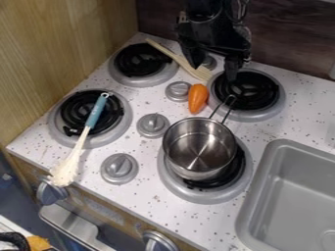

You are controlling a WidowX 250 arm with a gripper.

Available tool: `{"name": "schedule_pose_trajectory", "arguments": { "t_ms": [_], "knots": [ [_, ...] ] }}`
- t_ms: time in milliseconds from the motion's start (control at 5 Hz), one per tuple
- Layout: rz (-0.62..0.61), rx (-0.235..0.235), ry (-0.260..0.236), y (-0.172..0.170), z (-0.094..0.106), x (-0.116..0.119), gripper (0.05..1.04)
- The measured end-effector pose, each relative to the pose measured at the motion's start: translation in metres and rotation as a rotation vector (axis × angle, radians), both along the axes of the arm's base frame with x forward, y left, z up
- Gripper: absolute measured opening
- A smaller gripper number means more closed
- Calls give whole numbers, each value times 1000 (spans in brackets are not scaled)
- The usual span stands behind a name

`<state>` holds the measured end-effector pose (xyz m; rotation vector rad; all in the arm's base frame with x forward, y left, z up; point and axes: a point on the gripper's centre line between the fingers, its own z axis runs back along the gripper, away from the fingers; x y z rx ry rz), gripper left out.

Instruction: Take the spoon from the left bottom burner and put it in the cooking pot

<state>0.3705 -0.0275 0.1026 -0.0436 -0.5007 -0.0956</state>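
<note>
The spoon (96,113) lies to the left of the cooking pot (200,147), set well apart from it. Its blue handle rests over the burner (59,125) on the pot's left, with the looped end pointing away from the viewer; the pale shaft runs toward the viewer, and the shaggy, whitish head lies on the white speckled counter (147,196), nearer the front edge than the pot.

The pot sits upright on its own burner (175,185), its wire handle pointing to the far side, and no utensil is in it. Between the pot and the spoon are two grey knobs (153,125), one close to the pot's left side and the other farther toward the viewer.

Beyond the pot, near its handle, lies an orange carrot (198,98). Farther back, left of the carrot, a wooden utensil (171,55) lies aslant between the two far burners.

The black gripper (214,72) hangs past the pot's far side, above the area by the far right burner (278,103). Its two fingers are spread well apart, and it has hold of nothing.

To the pot's right is the grey sink (258,181).
</note>
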Motion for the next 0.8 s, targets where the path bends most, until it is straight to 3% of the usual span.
{"name": "schedule_pose_trajectory", "arguments": {
  "t_ms": [400, 600, 800],
  "knots": [
    [42, 15, 62, 11, -20, -11, 1000],
    [90, 35, 43, 28, -13, -21, 1000],
    [122, 67, 61, 40, -7, -29, 1000]
  ]
}}
